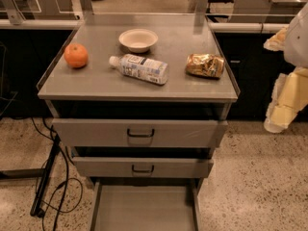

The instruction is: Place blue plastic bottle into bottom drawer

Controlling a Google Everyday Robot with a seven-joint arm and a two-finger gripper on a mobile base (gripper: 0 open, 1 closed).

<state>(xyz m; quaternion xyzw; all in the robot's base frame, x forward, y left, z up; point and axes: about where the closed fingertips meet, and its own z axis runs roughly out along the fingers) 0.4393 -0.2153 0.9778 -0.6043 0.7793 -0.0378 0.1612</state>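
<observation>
While the clear, blue-labelled plastic bottle [140, 68] lay on the grey cabinet top [96, 83], label illegible, the gripper [280, 109] hung at right, fully open.

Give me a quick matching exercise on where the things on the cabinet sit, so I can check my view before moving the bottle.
Things:
1. orange
2. bowl
3. bottle
4. foil bag

Places:
A. lying on its side in the middle of the top
B. right side of the top
C. left side of the top
D. back of the top, behind the bottle

Pairs: 1-C, 2-D, 3-A, 4-B.

The gripper hangs off to the right of the cabinet, away from the bottle. The bottom drawer is pulled open.
</observation>
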